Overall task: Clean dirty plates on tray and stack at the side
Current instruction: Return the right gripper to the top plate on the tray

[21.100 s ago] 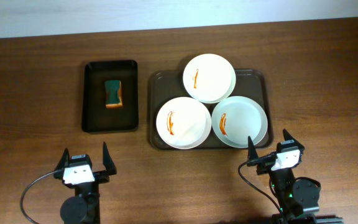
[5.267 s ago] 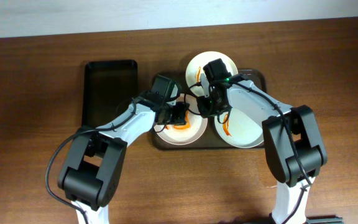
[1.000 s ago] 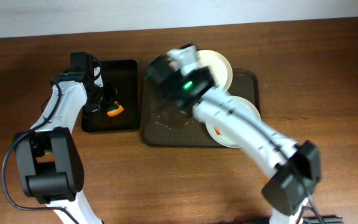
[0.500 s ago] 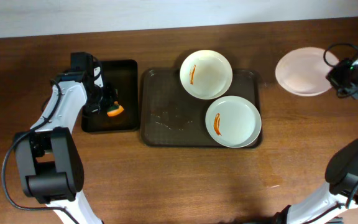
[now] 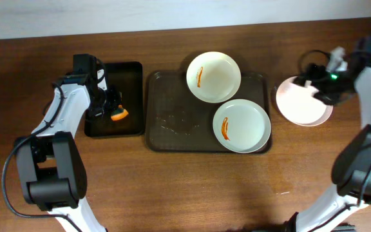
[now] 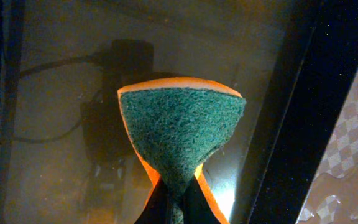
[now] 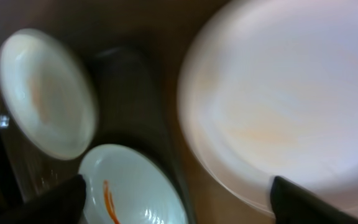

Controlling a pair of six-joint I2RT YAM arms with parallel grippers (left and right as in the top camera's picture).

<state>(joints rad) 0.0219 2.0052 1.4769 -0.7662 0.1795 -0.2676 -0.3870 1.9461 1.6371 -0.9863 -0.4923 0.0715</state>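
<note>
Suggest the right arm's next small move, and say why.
Probably move the open gripper left to the next plate on the tray: the wiped one shows no clear streak, while two plates on the tray carry orange streaks. The right fingers are open in the blurred wrist view.

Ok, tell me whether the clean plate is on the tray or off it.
Off: the plain plate is right of the tray, over the table.
</note>
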